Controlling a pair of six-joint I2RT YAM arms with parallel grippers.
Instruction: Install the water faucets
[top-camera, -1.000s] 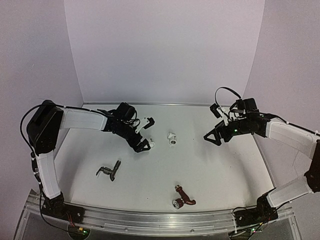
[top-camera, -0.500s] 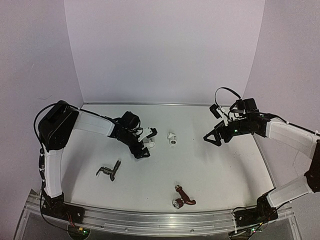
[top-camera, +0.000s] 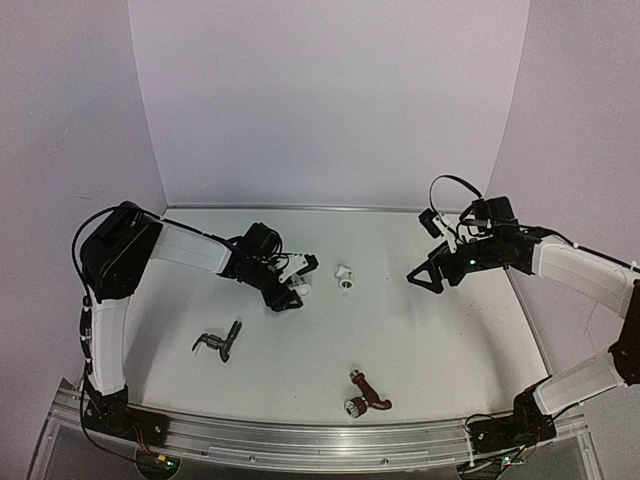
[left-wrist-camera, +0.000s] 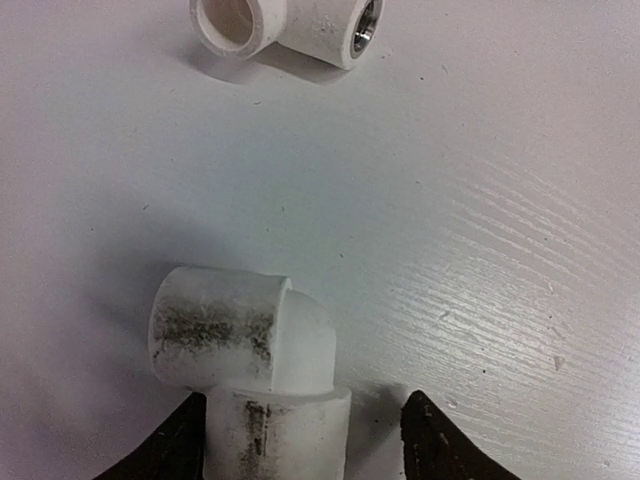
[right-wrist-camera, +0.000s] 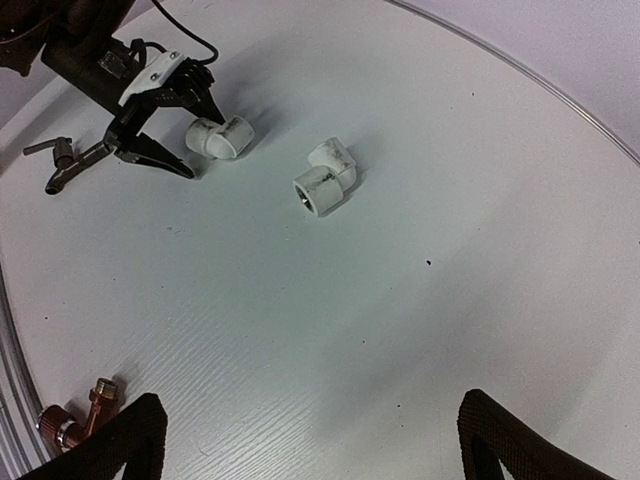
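Observation:
The dark grey faucet (top-camera: 220, 343) with its thin lever lies at the front left of the table, and shows in the right wrist view (right-wrist-camera: 65, 165). The reddish-brown faucet (top-camera: 365, 395) with a silvery round end lies at the front centre and also shows in the right wrist view (right-wrist-camera: 75, 420). My left gripper (top-camera: 293, 285) is open, its jaws either side of a smudged white elbow fitting (left-wrist-camera: 250, 370); the left finger touches it and the right finger stands apart. My right gripper (top-camera: 420, 277) is open and empty above bare table at the right (right-wrist-camera: 315, 440).
A second white elbow fitting (top-camera: 344, 276) with a metal threaded mouth lies just right of the left gripper, seen in the left wrist view (left-wrist-camera: 290, 25) and the right wrist view (right-wrist-camera: 325, 178). White walls close the back and sides. A metal rail (top-camera: 320, 440) runs along the front edge.

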